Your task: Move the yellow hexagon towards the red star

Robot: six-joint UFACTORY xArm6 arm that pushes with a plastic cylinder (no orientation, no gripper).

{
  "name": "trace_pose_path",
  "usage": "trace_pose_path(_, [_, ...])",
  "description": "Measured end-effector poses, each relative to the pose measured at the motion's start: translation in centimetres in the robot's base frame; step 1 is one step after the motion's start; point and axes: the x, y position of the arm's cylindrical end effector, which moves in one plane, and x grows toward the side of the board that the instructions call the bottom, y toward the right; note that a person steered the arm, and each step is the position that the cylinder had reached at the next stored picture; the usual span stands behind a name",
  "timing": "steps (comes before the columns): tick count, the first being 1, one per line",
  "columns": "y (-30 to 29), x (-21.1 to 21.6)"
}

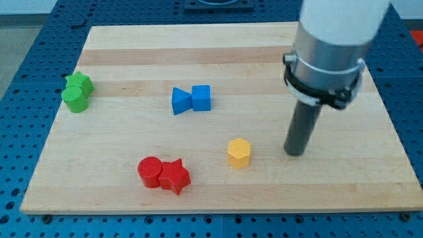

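The yellow hexagon (238,153) stands on the wooden board, a little right of centre in the lower half. The red star (174,176) lies to its lower left, touching a red cylinder (150,171) on the star's left. My tip (293,153) rests on the board to the right of the yellow hexagon, about one block width of bare wood between them, at roughly the same height in the view. The rod rises into the grey and white arm body at the view's upper right.
A blue triangle (180,101) and a blue cube (201,98) touch each other above the centre. A green star (80,83) and a green cylinder (76,99) sit together near the left edge. The board (218,49) lies on a blue perforated table.
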Motion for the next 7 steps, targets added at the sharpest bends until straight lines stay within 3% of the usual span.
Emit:
trace_pose_path(1, [-2.1,3.1])
trace_pose_path(3, [-13.4,-0.2])
trace_pose_path(4, [-16.2,-1.3])
trace_pose_path(6, [-8.0,2.1])
trace_pose_path(7, [-5.4,-1.1])
